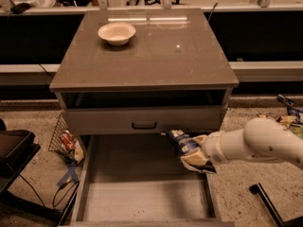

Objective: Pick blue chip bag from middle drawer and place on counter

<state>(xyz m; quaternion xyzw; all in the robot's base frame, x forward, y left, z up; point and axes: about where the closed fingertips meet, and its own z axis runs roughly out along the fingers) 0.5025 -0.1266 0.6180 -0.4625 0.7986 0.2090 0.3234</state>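
Gripper (199,156) clamped on the blue chip bag (181,141), up over the right side of the middle drawer (142,202).
Bag's light, crinkly and slippy, so pinch a crimped edge, not the puffy middle, I reckon.

Smooth, glossy white tubular arm (265,143), ringed wrist, perhaps cream tool (199,159) over middle drawer (137,197).

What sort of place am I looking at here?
Probably a robot test lab, not a home: a lone cabinet with its counter on speckled floor, a wire basket of wrappers, and the tool holding a blue chip bag over the middle drawer.
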